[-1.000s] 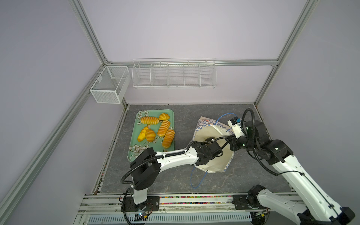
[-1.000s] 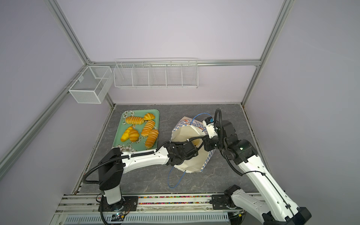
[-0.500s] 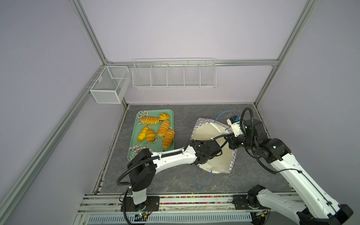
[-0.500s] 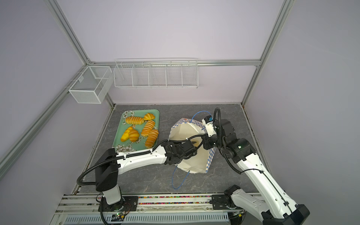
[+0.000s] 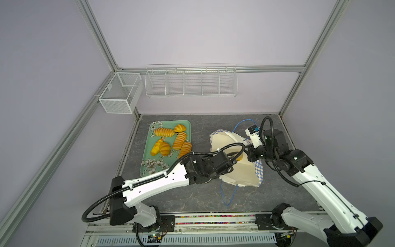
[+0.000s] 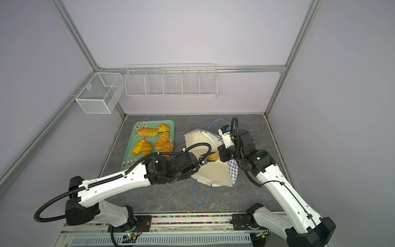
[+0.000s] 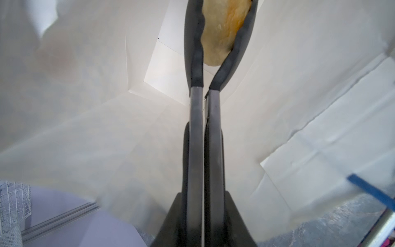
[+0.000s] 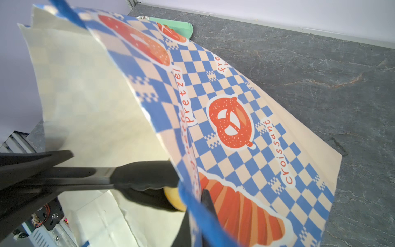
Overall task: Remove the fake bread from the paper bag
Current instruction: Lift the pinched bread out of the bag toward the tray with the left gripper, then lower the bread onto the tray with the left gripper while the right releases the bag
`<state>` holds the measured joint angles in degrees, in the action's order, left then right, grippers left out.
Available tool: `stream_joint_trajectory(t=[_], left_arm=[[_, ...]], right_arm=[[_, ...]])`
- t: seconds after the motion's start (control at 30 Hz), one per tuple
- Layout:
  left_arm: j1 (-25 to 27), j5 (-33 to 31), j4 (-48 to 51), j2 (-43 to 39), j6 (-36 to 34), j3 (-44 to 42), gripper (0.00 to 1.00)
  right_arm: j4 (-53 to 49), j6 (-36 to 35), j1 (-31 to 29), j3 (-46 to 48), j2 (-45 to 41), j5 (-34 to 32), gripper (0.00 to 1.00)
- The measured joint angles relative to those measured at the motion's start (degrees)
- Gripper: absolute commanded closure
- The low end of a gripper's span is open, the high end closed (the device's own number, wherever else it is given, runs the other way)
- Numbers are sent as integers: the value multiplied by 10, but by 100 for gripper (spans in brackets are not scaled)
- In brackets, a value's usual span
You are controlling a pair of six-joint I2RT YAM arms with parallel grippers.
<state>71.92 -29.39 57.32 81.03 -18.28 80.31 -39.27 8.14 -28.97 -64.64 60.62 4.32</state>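
A bread (image 7: 222, 42) sits deep in the tipped bag (image 5: 239, 177), clamped in the left end effector (image 7: 222, 8); the right end effector (image 8: 195, 216) pinches the bag's rim; six pieces (image 5: 164, 132) already lie on the tray (image 5: 147, 158); no other shows inside, so likely only this lift-out remains.

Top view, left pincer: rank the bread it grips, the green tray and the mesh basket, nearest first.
1. Bread, clamped in the left pincer, inside the paper bag.
2. Green tray, to its left.
3. Mesh basket, on the left wall.
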Motion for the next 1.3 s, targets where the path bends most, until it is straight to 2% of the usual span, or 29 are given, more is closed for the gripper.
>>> stream_joint_trajectory(t=[0.33,0.53,0.67,0.93,1.13,1.3], left_arm=[[1,77,52,-92,82,-2,100],[1,82,51,-191,159,-19,100],[0,74,33,-266,198,-59,100],[-23,47,11,-336,294,-132,100],[-67,24,10,-450,401,-202,100],[-72,-23,48,-487,506,-219,100]], right_arm=[[12,19,7,-5,18,-32,93],[11,28,17,-32,64,-32,93],[5,30,20,-45,73,-32,93],[-6,30,27,-84,92,-27,93],[-10,32,29,-117,122,-5,93],[-12,39,34,-155,164,29,93]])
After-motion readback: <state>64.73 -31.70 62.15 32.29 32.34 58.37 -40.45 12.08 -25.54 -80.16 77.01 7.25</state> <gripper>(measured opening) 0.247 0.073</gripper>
